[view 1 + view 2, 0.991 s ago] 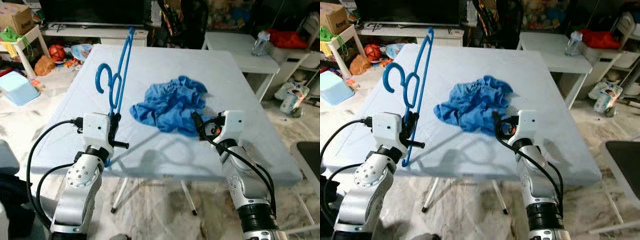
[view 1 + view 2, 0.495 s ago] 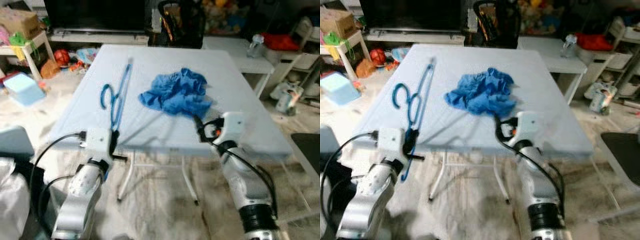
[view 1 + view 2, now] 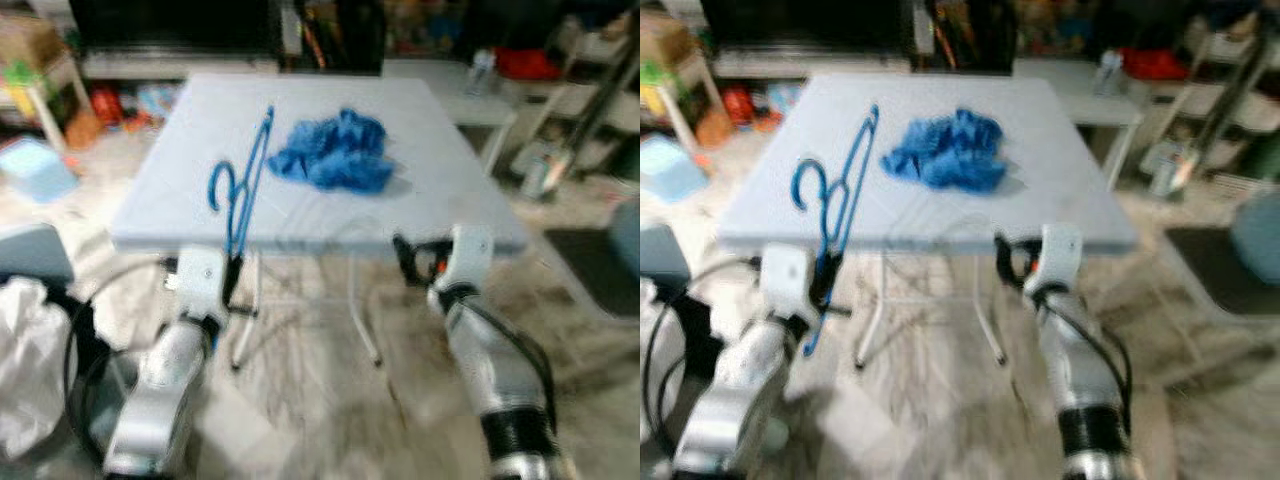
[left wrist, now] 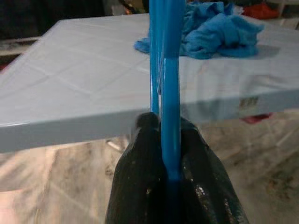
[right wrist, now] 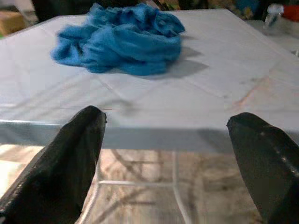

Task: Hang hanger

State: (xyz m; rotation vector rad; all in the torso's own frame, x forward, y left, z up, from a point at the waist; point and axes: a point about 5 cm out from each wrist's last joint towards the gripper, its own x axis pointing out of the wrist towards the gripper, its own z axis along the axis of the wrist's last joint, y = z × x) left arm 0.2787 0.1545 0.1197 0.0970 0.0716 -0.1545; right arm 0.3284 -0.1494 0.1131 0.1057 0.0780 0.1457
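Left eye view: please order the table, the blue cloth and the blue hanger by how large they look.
1. Table, clearly largest.
2. Blue cloth and blue hanger: unsure. The hanger is longer but thin, and the left gripper holds it nearer the camera.

We see a pale blue folding table (image 3: 180, 190) on a marbled floor (image 3: 330, 410); a crumpled blue cloth (image 3: 335, 152) lies on its top, toward the far side.

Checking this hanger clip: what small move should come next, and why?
Probably keep the left gripper clamped on the blue hanger and turn to look for a rail. The blue cloth lies bunched on the white table, apart from the open right gripper.
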